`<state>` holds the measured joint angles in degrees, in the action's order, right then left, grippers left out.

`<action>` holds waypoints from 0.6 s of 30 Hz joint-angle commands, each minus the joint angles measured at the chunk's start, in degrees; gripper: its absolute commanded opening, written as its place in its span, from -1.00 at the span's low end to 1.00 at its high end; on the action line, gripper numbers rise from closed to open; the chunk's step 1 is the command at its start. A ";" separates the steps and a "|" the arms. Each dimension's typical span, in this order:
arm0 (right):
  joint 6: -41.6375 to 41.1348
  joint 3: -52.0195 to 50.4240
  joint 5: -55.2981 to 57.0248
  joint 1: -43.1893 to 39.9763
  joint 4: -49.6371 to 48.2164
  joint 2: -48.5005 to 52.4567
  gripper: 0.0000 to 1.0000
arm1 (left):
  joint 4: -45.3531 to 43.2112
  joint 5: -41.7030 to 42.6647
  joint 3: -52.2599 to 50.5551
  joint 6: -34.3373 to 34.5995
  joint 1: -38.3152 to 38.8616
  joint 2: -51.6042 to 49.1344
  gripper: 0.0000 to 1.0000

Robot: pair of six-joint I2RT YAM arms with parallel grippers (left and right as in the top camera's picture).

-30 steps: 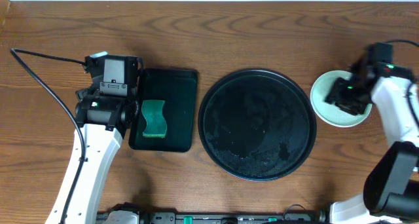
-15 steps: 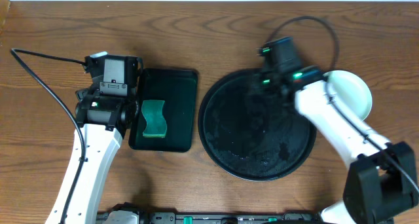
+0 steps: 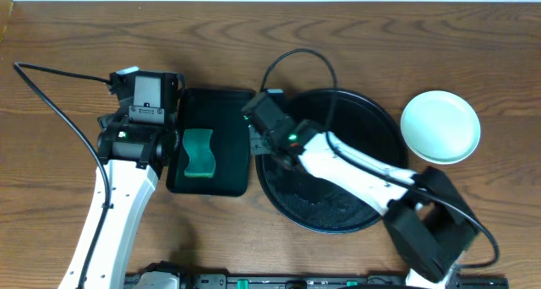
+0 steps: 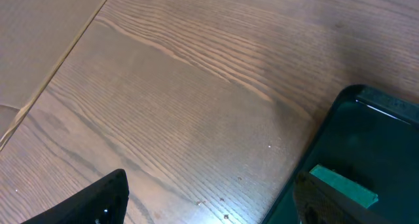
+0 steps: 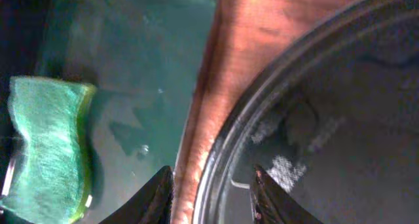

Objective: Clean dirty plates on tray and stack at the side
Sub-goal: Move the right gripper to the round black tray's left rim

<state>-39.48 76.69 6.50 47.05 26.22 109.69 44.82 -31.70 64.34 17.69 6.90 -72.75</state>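
The round black tray (image 3: 372, 166) lies mid-table, its surface wet and streaked, with no plate on it. A pale mint plate (image 3: 439, 127) rests on the wood to its right; I cannot tell whether others lie beneath it. My right gripper (image 3: 255, 139) reaches across to the tray's left rim (image 5: 219, 152). In the right wrist view this gripper (image 5: 213, 198) stands open, one finger on each side of the rim, holding nothing. My left gripper (image 4: 209, 204) is wide open over bare wood, left of the rectangular tray.
A small rectangular black tray (image 3: 228, 111) lies left of the round one, a narrow strip of wood between them. On it rests a green sponge (image 3: 199, 152), also seen as sponge (image 5: 46, 145). A black cable (image 3: 51, 95) trails from the left arm.
My right arm has swung from the plate at the far right across the round tray to its left rim, and its jaws have narrowed. The plate stays behind. The left arm has not moved.
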 commanded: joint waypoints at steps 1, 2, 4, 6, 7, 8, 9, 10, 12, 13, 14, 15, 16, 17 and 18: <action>-0.98 9.55 2.47 -0.28 5.40 2.01 -0.28 | 0.11 -1.09 1.14 -0.52 -0.13 0.13 0.61; -0.68 12.50 2.45 -0.46 8.11 3.08 -0.28 | 0.11 -1.09 1.14 -0.52 -0.13 0.13 0.61; -0.70 18.49 2.45 -0.76 13.38 5.53 -0.27 | 0.11 -1.09 1.14 -0.52 -0.13 0.13 0.61; -0.66 24.15 1.60 -0.96 17.31 8.39 -0.26 | 0.11 -1.09 1.14 -0.52 -0.13 0.13 0.61; -0.50 26.12 0.50 -0.98 18.27 9.62 -0.25 | 0.09 -1.09 1.14 -0.52 -0.13 0.13 0.61; -0.50 27.56 -0.90 -0.96 18.64 10.73 -0.25 | 0.11 -1.09 1.14 -0.52 -0.13 0.13 0.61; -0.50 28.39 -2.27 -0.79 18.58 11.65 -0.25 | 0.11 -1.09 1.14 -0.52 -0.13 0.13 0.61; -0.55 28.68 -3.08 -0.48 18.32 12.33 -0.27 | 0.11 -1.09 1.14 -0.52 -0.13 0.13 0.61; -0.55 28.63 -2.32 0.09 18.88 13.33 -0.31 | 0.11 -1.09 1.14 -0.52 -0.13 0.13 0.61; -0.55 28.61 -1.73 0.26 19.54 13.64 -0.34 | 0.11 -1.09 1.14 -0.52 -0.13 0.13 0.61; -0.55 28.61 -1.46 0.31 19.98 14.05 -0.35 | 0.11 -1.09 1.14 -0.52 -0.13 0.13 0.61; -0.55 28.61 -1.55 0.31 20.44 14.12 -0.38 | 0.11 -1.09 1.14 -0.52 -0.13 0.13 0.61; -0.57 28.55 -1.70 0.31 20.92 14.21 -0.42 | 0.11 -1.09 1.14 -0.52 -0.13 0.13 0.61; -0.57 28.55 -2.12 0.31 21.27 14.21 -0.51 | 0.11 -1.09 1.14 -0.52 -0.13 0.13 0.61; -0.57 28.55 -2.36 0.33 21.40 14.21 -0.67 | 0.11 -1.09 1.14 -0.52 -0.13 0.13 0.61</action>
<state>-39.81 104.88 4.51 46.85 47.40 123.74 44.82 -31.70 64.34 17.69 6.90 -72.75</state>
